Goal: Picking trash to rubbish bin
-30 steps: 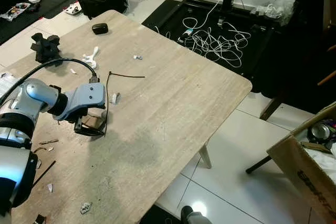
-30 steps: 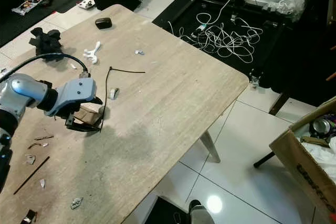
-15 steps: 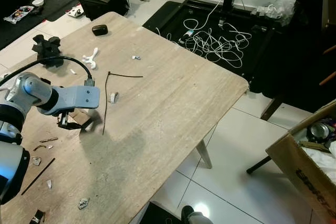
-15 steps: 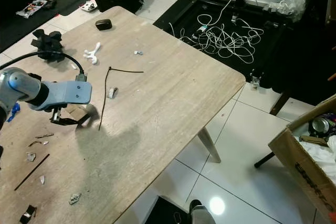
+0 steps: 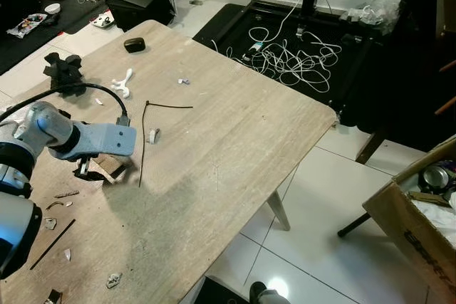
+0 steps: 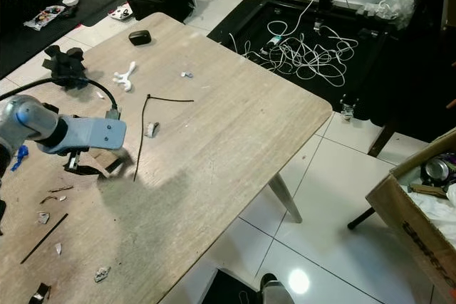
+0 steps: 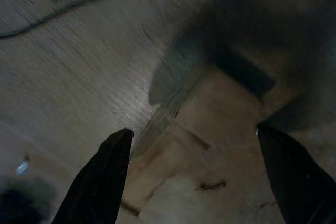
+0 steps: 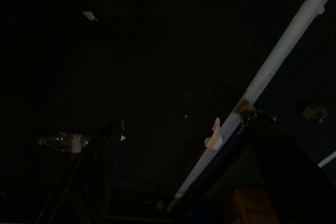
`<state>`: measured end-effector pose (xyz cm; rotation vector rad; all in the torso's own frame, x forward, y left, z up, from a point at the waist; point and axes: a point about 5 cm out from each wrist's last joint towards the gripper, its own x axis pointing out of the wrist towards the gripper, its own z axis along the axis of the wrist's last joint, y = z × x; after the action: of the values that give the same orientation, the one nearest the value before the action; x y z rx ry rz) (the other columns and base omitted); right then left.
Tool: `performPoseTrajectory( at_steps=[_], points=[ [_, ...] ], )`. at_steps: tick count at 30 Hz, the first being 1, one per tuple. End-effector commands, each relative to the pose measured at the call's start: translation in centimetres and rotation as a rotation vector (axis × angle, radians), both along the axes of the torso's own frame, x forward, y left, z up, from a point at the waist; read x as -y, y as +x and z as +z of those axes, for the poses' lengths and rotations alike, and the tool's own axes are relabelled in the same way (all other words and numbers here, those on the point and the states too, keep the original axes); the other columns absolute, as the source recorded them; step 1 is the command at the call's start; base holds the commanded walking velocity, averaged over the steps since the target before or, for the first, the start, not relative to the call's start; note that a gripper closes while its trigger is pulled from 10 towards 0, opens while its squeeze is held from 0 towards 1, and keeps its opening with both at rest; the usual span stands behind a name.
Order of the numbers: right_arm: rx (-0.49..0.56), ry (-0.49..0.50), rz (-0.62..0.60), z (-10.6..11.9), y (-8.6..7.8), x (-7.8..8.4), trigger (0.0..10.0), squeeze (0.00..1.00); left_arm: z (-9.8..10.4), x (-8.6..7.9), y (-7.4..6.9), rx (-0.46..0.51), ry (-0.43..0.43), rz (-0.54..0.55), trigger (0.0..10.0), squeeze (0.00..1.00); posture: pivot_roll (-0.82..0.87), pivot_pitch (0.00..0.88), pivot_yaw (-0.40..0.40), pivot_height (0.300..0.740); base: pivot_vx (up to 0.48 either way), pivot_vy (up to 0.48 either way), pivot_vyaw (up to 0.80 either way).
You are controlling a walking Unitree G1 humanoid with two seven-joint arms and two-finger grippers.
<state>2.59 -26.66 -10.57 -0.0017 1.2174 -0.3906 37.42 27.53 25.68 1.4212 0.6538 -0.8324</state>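
On the wooden table (image 5: 235,147), my left gripper (image 5: 91,170) reaches down over a brown cardboard scrap (image 5: 108,166). The left wrist view has the cardboard scrap (image 7: 210,150) lying flat on the wood between my two black fingers (image 7: 100,182), which stand wide apart, so the gripper is open. An open cardboard box (image 5: 420,226) holding rubbish stands on the floor to the right. My right gripper (image 8: 189,182) hangs in a very dark view with its fingers spread.
A long black zip tie (image 5: 142,140) lies just right of the scrap. Small scraps (image 5: 114,280), a white plastic piece (image 5: 121,82), a black lump (image 5: 64,69) and a black case (image 5: 133,44) dot the table. White cables (image 5: 292,55) tangle on a dark mat beyond.
My left gripper has drawn back to the left, away from the zip tie, and turned at the wrist. The cardboard scrap has shifted left with it.
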Motion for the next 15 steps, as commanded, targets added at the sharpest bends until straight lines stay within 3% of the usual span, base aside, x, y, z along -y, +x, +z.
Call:
performPoseTrajectory(
  at_steps=[1, 8, 15],
  points=[
    [-0.062, 0.023, -0.04, -0.3, -2.2, -0.6, 10.0, 0.0, -2.9, -1.9, -1.1, -0.092, 0.08, 0.05, 10.0, 0.0, -0.35, 0.385, 0.16, 0.74, 0.0, 0.0, 0.0],
    [-0.058, 0.025, -0.044, -0.4, -2.1, -0.6, 10.0, 0.0, -3.2, -0.7, -0.6, -0.062, 0.138, -0.04, 10.0, 0.0, -0.35, 0.389, 0.161, 0.74, 0.0, 0.0, 0.0],
    [-0.056, 0.026, -0.046, -0.4, -2.0, -0.7, 10.0, 0.0, -4.1, 1.4, -0.3, -0.077, 0.231, -0.213, 10.0, 0.0, -0.34, 0.391, 0.162, 0.74, 0.0, 0.0, 0.0]
  ],
)
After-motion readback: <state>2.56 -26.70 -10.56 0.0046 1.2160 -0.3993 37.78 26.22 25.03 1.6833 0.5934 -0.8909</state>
